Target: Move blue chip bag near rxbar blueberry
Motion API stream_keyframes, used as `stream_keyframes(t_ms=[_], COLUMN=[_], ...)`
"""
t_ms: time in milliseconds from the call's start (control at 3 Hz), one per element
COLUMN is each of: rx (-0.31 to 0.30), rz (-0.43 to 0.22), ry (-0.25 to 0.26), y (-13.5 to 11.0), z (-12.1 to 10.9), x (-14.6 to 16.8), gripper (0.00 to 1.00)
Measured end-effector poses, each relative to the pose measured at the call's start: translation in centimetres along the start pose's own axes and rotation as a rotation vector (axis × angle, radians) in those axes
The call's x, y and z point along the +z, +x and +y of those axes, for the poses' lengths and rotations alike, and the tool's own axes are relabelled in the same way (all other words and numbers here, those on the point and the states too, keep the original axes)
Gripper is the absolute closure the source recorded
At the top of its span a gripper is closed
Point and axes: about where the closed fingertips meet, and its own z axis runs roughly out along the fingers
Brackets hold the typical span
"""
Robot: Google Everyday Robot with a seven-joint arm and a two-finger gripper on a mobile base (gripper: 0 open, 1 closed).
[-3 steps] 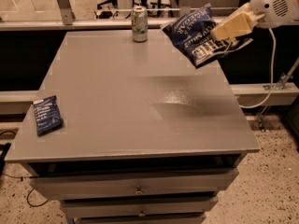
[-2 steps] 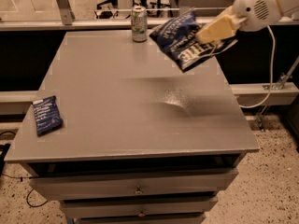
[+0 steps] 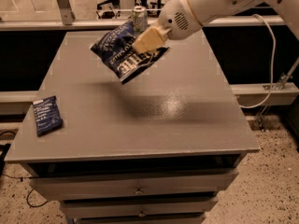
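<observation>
The gripper point(image 3: 142, 42) is clamped on the one blue chip bag point(image 3: 120, 59), holding it tilted in the air above the back of the grey table point(image 3: 159, 115). The bag's big white block lettering cannot be read whole. One rxbar blueberry point(image 3: 46, 115) lies flat near the table's left front edge, well apart from the bag. One can point(image 3: 138, 17) stands upright at the back edge.

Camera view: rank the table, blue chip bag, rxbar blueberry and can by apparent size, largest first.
1. table
2. blue chip bag, held above the table by the gripper
3. rxbar blueberry
4. can, farther back and partly hidden, so unsure
</observation>
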Motion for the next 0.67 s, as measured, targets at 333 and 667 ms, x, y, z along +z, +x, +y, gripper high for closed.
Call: stream_keyframes(t_ms=[333,667], rx=[-0.078,-0.135], rz=[0.007,0.015], ry=[-0.071,-0.119], y=[-2.5,-3.2], z=[0.9,1.2], x=[6.3,9.8], gripper=[1.0,1.0])
